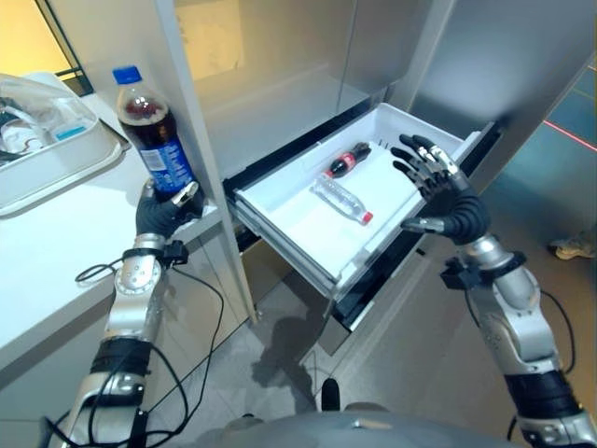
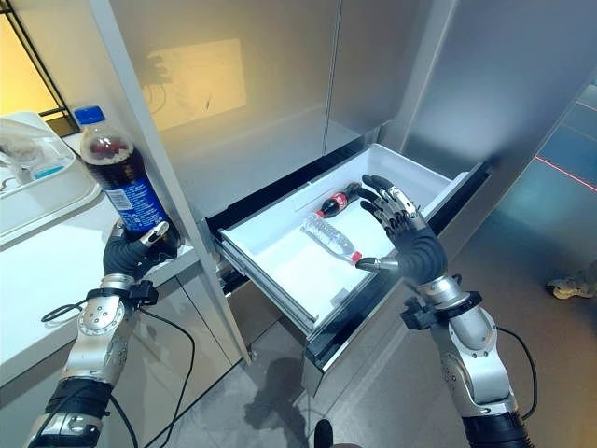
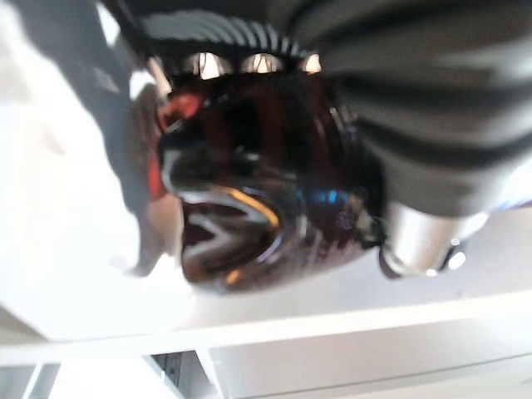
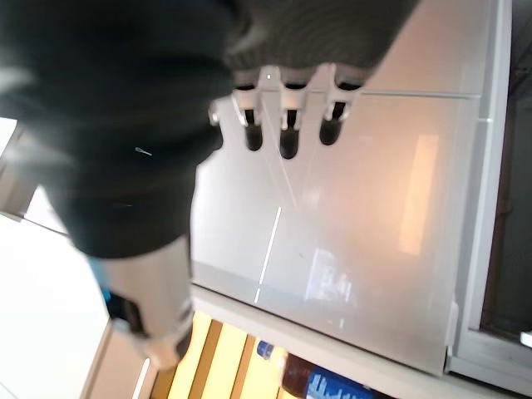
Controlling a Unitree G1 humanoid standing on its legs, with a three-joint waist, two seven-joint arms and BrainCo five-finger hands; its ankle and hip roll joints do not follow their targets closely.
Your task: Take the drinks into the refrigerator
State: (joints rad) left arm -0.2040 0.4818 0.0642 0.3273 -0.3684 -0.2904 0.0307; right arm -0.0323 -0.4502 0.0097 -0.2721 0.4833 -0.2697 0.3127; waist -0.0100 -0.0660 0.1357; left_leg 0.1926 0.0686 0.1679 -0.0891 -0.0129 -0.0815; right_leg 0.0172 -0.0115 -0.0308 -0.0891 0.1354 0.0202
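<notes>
My left hand (image 1: 163,213) is shut on the lower part of a large cola bottle (image 1: 149,126) with a blue cap and blue label, held upright over the white counter's corner; the left wrist view shows the bottle's dark base (image 3: 249,191) close up. The refrigerator's white drawer (image 1: 298,224) is pulled out. In it lie a small cola bottle (image 1: 347,160) with a red label and a clear bottle (image 1: 341,201) with a red cap. My right hand (image 1: 448,201) hovers open over the drawer's right edge, its fingers (image 4: 287,125) straight and holding nothing.
A white counter (image 1: 56,252) lies at the left with a white tray (image 1: 65,159) on it. Grey refrigerator doors (image 1: 270,84) rise behind the drawer. A person's shoe (image 1: 576,245) rests on the grey floor at the far right.
</notes>
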